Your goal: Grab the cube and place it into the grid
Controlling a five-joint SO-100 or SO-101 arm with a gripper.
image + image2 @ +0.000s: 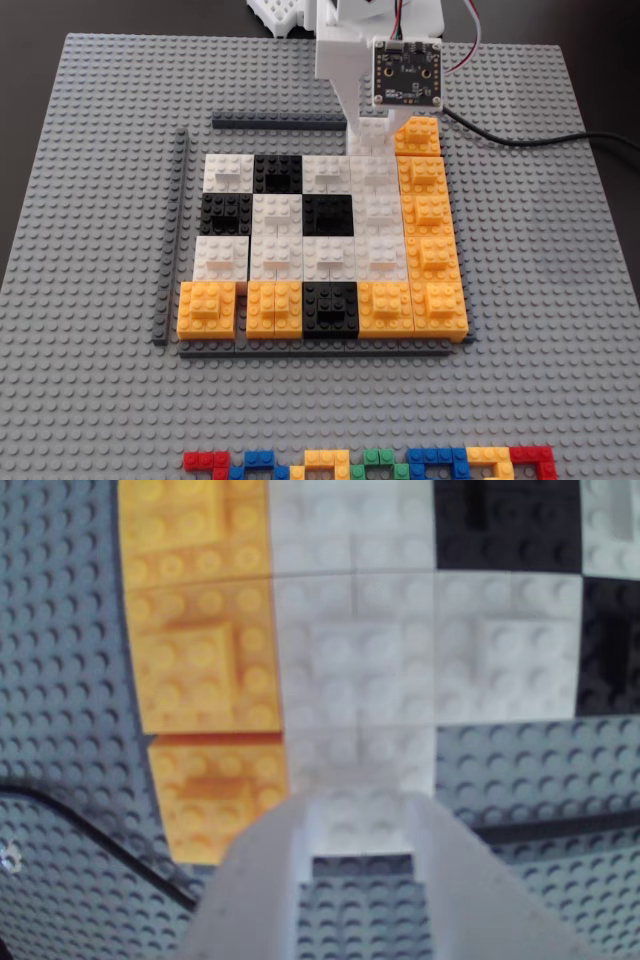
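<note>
The white cube sits low in the grid's far row, beside the orange corner block. My white gripper comes down on it from the far side, below the camera board. In the wrist view the cube lies between my two fingers, which press its near part on both sides; the gripper is shut on it. The grid, framed by dark grey strips, holds white, black and orange blocks. The far row to the left of the cube is bare baseplate.
The large grey studded baseplate carries everything. A row of small multicoloured bricks lies at its near edge. A black cable runs off to the right, and also shows in the wrist view. A white studded piece lies at the top.
</note>
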